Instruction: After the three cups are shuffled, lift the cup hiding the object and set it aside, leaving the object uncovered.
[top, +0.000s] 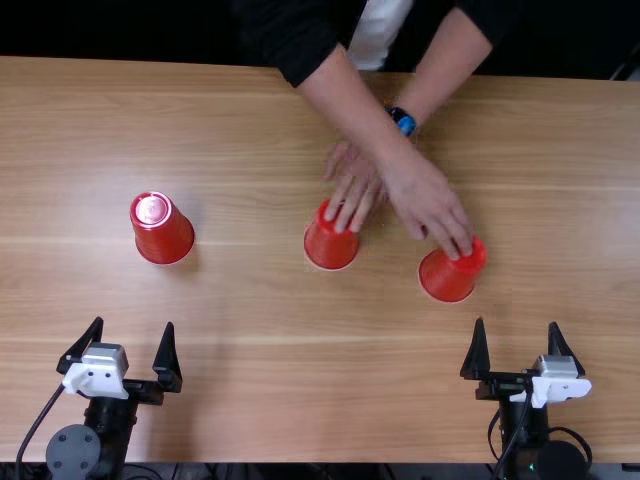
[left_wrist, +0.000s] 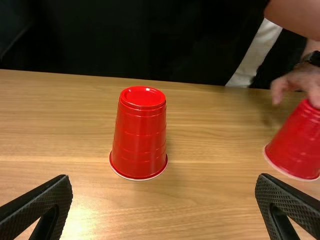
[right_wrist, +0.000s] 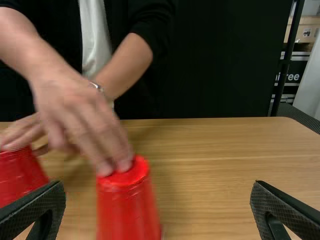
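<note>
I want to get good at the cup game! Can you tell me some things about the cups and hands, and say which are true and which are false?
1. The left cup, middle cup and right cup are all red and upside down on the wooden table. True.
2. A hand is touching the left cup. False: one hand is on the middle cup and the other hand is on the right cup. The left cup stands alone.
3. The left gripper and right gripper are both open. True.
4. The right gripper is holding a cup. False: it is near the table's near edge, touching no cup.
</note>
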